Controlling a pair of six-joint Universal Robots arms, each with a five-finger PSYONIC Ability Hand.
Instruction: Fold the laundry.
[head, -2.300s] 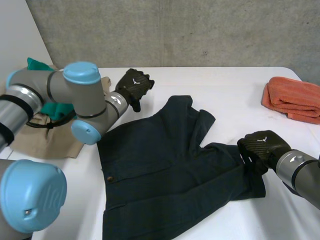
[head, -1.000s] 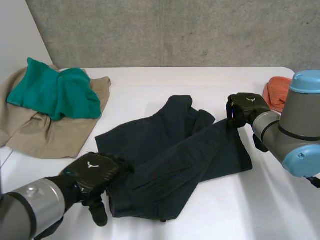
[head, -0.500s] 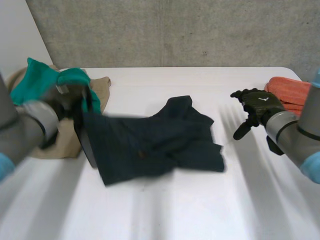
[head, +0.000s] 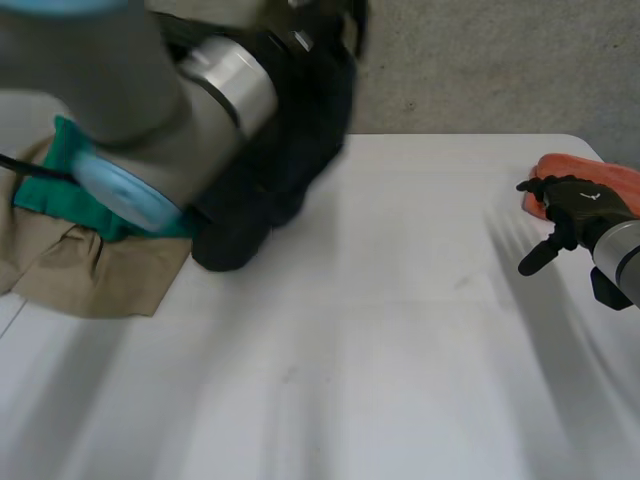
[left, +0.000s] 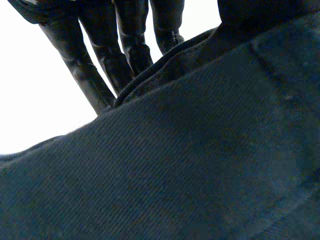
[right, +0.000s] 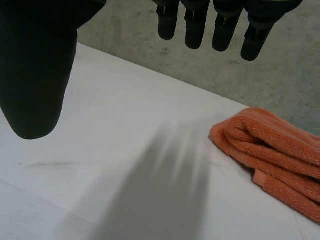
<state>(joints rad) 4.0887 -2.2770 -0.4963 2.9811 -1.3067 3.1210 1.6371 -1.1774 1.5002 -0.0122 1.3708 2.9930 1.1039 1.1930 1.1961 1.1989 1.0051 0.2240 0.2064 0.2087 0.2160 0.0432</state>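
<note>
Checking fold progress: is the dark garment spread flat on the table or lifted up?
Lifted: the dark garment hangs bunched from the raised left hand, only its lower end near the table.

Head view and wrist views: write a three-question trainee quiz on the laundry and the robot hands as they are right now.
1. True or false: the dark garment lies spread flat on the table.
2. Pick one. The right robot hand is: A) open, beside the orange towel; B) shut on the orange towel; C) pressing the dark garment.
3. Short answer: what is the left robot hand shut on?

Key: 1 false, it hangs lifted above the table. 2 A. 3 the dark garment.
</note>
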